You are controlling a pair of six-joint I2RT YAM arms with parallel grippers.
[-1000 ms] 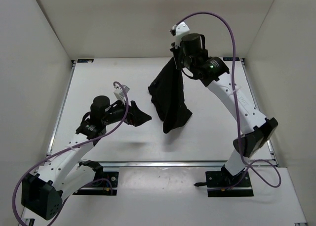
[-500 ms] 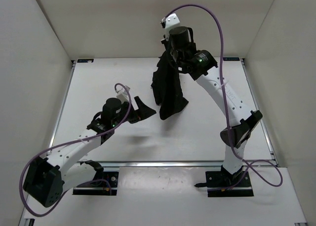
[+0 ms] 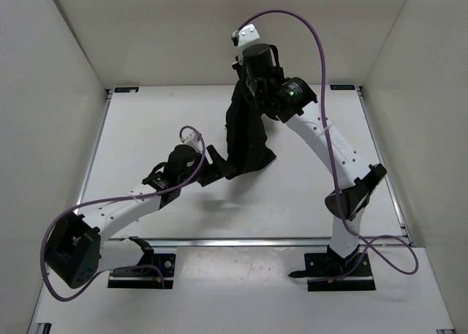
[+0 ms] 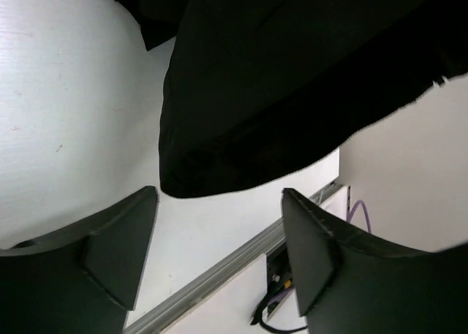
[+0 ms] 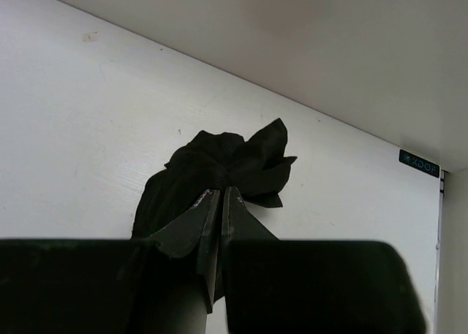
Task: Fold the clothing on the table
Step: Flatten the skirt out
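Left gripper (image 4: 218, 199), jaws apart, at hanging clothing's (image 4: 292, 71) lower edge

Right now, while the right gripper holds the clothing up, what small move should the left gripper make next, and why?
Probably ease the left gripper forward and close it on the hanging lower edge of the clothing. The right gripper pinches the top, and the lower edge hangs just ahead of the left gripper's open jaws.

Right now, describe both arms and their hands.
The left arm and right arm have white shells, black joints and looping purple cables. The left hand has broad black wedge-shaped fingers; the right hand has black pointed ones. A green light glows on the right arm.
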